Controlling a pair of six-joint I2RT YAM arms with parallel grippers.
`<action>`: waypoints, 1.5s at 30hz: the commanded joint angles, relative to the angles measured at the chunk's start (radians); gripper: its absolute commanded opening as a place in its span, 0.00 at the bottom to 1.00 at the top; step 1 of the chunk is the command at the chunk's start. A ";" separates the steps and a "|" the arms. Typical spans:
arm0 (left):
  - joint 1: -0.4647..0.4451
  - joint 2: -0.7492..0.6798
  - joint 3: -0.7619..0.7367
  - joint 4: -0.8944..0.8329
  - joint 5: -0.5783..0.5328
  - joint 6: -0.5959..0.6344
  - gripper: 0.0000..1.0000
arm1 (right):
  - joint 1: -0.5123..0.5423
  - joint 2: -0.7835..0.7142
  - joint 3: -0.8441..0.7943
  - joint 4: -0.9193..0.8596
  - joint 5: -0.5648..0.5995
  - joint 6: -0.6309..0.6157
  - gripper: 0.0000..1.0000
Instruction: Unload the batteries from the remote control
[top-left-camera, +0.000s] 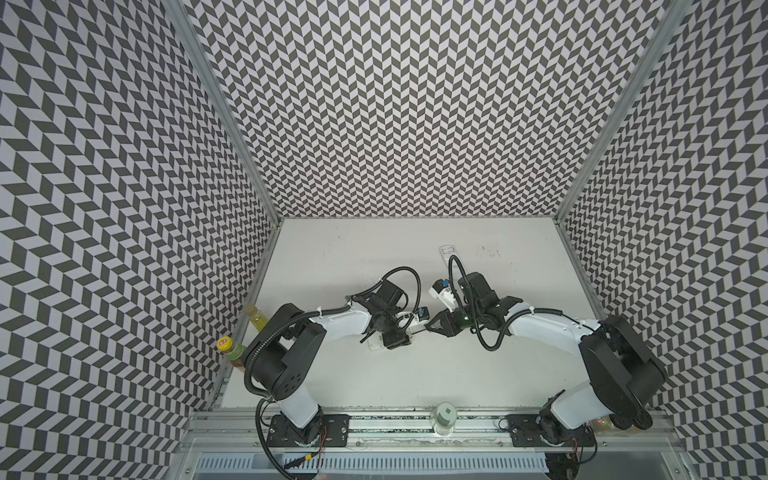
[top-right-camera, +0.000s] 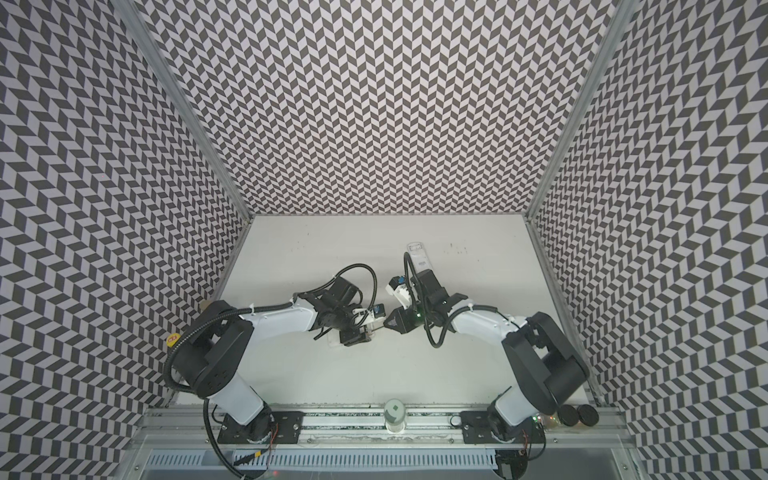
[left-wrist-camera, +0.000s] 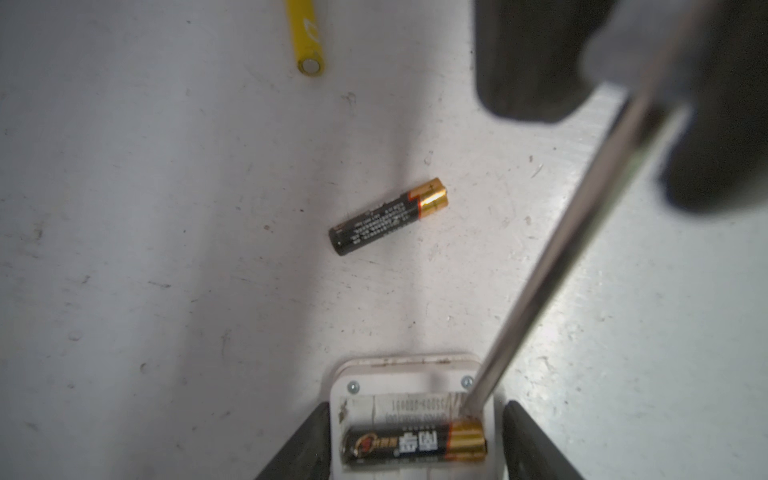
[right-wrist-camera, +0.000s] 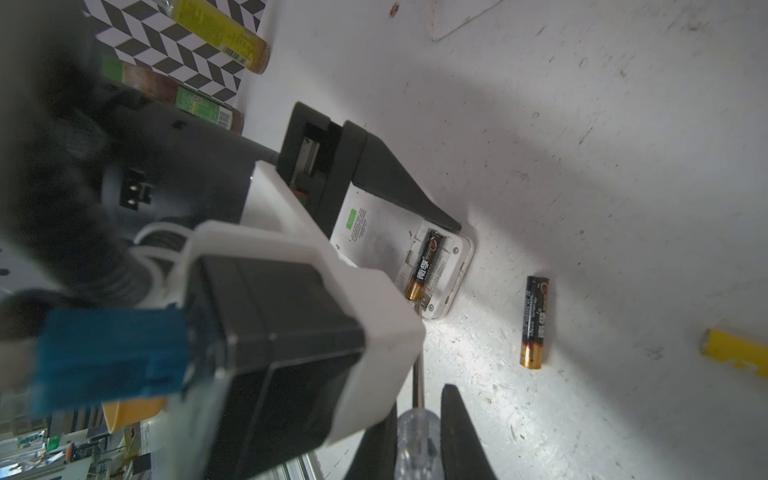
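The white remote control (left-wrist-camera: 415, 374) lies back-up on the table with its compartment uncovered, and one black, gold-ended battery (left-wrist-camera: 411, 444) sits in it. My left gripper (left-wrist-camera: 415, 405) straddles the remote, one finger against its side and a sliver of gap at the other. My right gripper (right-wrist-camera: 419, 399) is shut on the clear-handled screwdriver (right-wrist-camera: 417, 440). The screwdriver's shaft (left-wrist-camera: 561, 249) slants down to that battery's gold end. A second black battery (left-wrist-camera: 388, 216) and a yellow battery (left-wrist-camera: 307, 37) lie loose on the table beyond the remote. In both top views the grippers meet at mid-table (top-left-camera: 430, 326) (top-right-camera: 388, 324).
Another white remote (top-left-camera: 449, 253) lies farther back, behind the right arm. Two bottles (top-left-camera: 226, 349) (top-left-camera: 255, 318) stand against the left wall. A pale jar (top-left-camera: 444, 415) sits on the front rail, and two black round caps (top-right-camera: 577, 415) lie by the right arm's base.
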 joint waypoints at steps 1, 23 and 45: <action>-0.014 0.023 0.009 -0.034 -0.024 0.025 0.55 | -0.005 0.035 0.016 0.068 -0.027 0.025 0.00; -0.044 0.000 -0.008 -0.034 -0.024 0.049 0.39 | -0.004 0.100 -0.026 0.187 0.008 0.173 0.00; -0.053 -0.022 -0.029 -0.032 -0.028 0.059 0.39 | -0.114 0.237 -0.140 0.482 -0.363 0.238 0.00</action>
